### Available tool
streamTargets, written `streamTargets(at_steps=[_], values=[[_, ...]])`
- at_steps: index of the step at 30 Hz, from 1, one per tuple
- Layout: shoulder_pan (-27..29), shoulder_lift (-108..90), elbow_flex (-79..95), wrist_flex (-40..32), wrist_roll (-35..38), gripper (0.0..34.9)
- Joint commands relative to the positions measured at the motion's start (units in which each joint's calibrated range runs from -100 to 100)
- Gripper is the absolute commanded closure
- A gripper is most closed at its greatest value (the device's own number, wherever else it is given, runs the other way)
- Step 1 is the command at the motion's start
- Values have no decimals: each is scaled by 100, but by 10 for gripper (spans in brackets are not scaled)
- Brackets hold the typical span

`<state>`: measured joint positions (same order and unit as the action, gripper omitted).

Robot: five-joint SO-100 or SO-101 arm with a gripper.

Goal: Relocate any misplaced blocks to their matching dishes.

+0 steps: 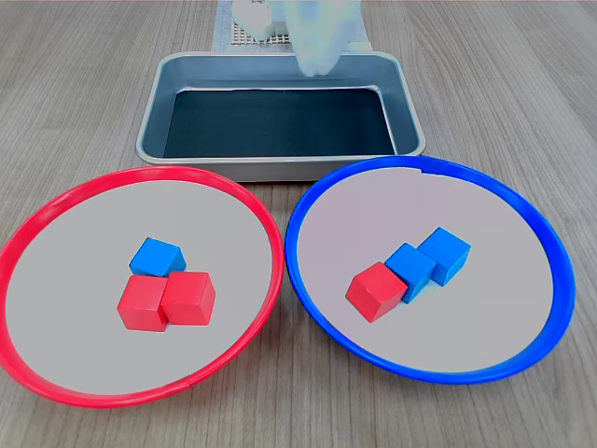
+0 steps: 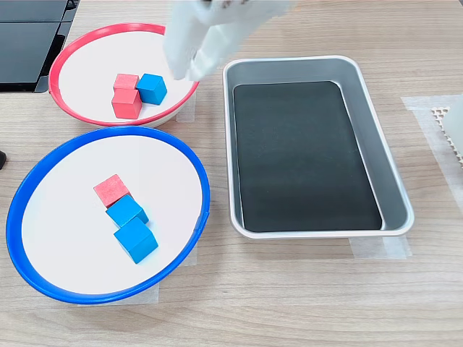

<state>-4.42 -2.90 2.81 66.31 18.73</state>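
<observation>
I see the gripper (image 2: pixel 189 54) as a pale, blurred shape; in the second exterior view its fingers (image 2: pixel 179 63) hang over the red-rimmed dish's (image 2: pixel 72 108) rim, on the side nearest the grey metal tray (image 2: pixel 376 155). In the first exterior view the same gripper (image 1: pixel 317 56) shows above the tray's far wall. The blur is too heavy for me to tell whether the fingers are spread or pressed together, and I see nothing between them.

The misplaced blue cube (image 2: pixel 152 88) sits in the red-rimmed dish, near the fingertips, just toward the second exterior view's lower left of them. It touches the two red cubes (image 2: pixel 126 97), which lie on its far side from the fingers. In the first exterior view this blue cube (image 1: pixel 157 257) sits behind the red pair (image 1: pixel 168 301).

The misplaced red cube (image 2: pixel 111 190) lies in the blue-rimmed dish (image 2: pixel 29 210), well apart from the fingers, touching one of the two blue cubes (image 2: pixel 130 225) lined up beside it. In the first exterior view the red cube (image 1: pixel 375 291) is at the near end of that row.

The tray, beside the fingers, has a dark bottom.
</observation>
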Motion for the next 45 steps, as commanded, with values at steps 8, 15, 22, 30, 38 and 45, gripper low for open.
streamTargets(at_steps=[8, 15, 22, 30, 38, 45], values=[[146, 2315, -3436, 859, 156, 346], [165, 3492, -4947, 1016, 195, 316], [5, 4183, -5520, 1000, 142, 271], [-136, 4866, -6003, 1239, 107, 218], [-146, 5411, -6403, 1247, 93, 193], [-202, 5616, -6513, 1231, 142, 189]])
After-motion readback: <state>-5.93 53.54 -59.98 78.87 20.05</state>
